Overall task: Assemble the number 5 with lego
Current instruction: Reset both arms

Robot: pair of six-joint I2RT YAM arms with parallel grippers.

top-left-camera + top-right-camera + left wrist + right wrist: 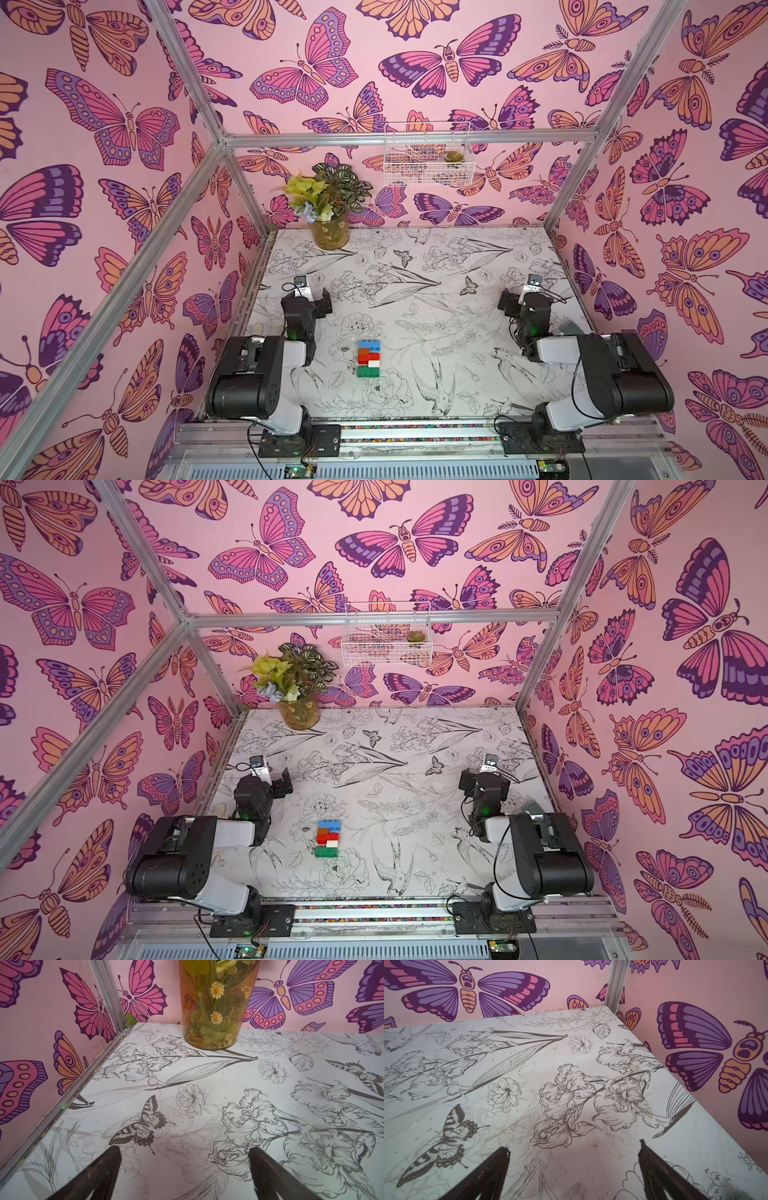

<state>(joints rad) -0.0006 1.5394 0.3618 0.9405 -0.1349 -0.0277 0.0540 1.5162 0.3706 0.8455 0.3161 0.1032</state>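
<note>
The lego stands joined as a blocky number 5 [368,359] flat on the flower-print table, near the front middle in both top views. Its rows are a blue brick [369,345], an orange-brown one [363,351], a red one [367,358], a white one [373,364] and a green one [368,371]. The left arm [305,311] is drawn back to the left of the number, the right arm [530,316] far to its right. In the wrist views my left gripper [184,1150] and right gripper [574,1147] are open over bare table with nothing between their fingers. Neither wrist view shows the lego.
An amber glass vase [331,235] of flowers [209,1022] stands at the table's back left, ahead of the left gripper. A white wire basket [428,160] hangs on the back wall. Pink butterfly walls and metal posts close in the table [457,257].
</note>
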